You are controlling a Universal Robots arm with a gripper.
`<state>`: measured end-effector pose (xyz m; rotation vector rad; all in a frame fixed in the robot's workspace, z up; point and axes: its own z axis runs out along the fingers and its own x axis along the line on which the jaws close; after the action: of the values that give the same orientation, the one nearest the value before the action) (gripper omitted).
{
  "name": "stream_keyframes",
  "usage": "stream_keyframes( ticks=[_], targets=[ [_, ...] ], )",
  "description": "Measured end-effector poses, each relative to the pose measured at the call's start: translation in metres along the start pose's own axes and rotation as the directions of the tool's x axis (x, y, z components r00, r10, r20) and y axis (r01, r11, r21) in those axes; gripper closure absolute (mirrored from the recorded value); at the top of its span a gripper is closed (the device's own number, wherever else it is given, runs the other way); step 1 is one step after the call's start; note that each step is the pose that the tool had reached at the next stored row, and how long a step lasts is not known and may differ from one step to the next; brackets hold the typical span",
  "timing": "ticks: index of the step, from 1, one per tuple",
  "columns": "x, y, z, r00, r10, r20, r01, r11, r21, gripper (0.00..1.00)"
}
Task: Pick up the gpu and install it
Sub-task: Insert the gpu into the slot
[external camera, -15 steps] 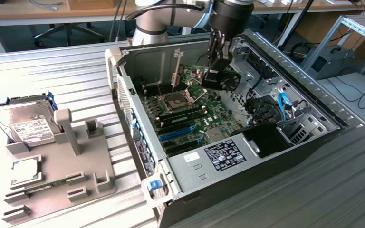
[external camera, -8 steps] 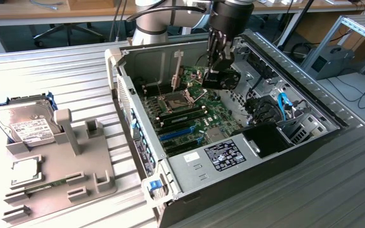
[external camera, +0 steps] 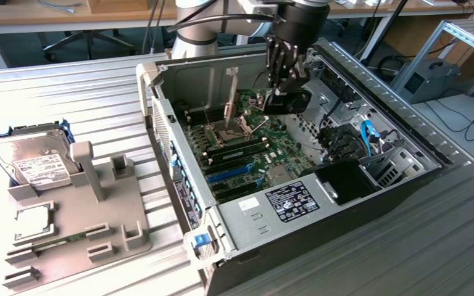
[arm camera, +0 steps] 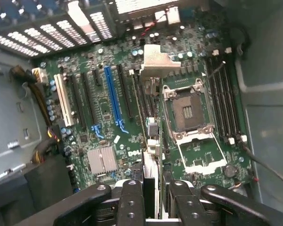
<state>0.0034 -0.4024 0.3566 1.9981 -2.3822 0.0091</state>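
Plainly the pickup is done. In the exterior view the gripper point(external camera: 289, 92) reaches down into the open case point(external camera: 402, 132), over the far end of the board point(external camera: 258, 154), and the dark shape at its tips reads as the gpu point(external camera: 291, 102). On the worktop point(external camera: 72, 86) towards the exterior view's left, the tray point(external camera: 130, 237) holds a hard drive point(external camera: 31, 157) at its far edge and a memory stick point(external camera: 56, 243) near its front edge, with several cradles bare. In the wrist view the fingers point(arm camera: 132, 200) pinch the gpu point(arm camera: 150, 176) edge-on, a thin black card running away from them to its silver bracket point(arm camera: 155, 63). It hangs above the board between the blue slot point(arm camera: 112, 94) and the open CPU socket point(arm camera: 188, 110), just beside the socket. Nothing shows its lower edge pressed into a slot, so I judge the carry into the case done and the seating not yet done. Whether the card lines up with a slot below it I cannot tell.
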Motion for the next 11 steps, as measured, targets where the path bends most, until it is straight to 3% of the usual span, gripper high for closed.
stream_keyframes(
  ticks=[4,9,10,11],
  targets=[
    [0.0000,0.0000,0.0002,0.9967,-0.082,-0.0014,0.082,0.9966,0.0023,0.74],
    [-0.0001,-0.0001,0.0003,0.9868,-0.162,-0.0026,0.162,0.9868,0.0044,0.74],
    [0.0000,-0.0002,0.0003,0.9867,-0.162,0.0016,0.162,0.9867,0.0044,0.74],
    [-0.0001,-0.0002,0.0004,0.9866,-0.163,0.0109,0.163,0.9867,0.0043,0.74]
  ],
)
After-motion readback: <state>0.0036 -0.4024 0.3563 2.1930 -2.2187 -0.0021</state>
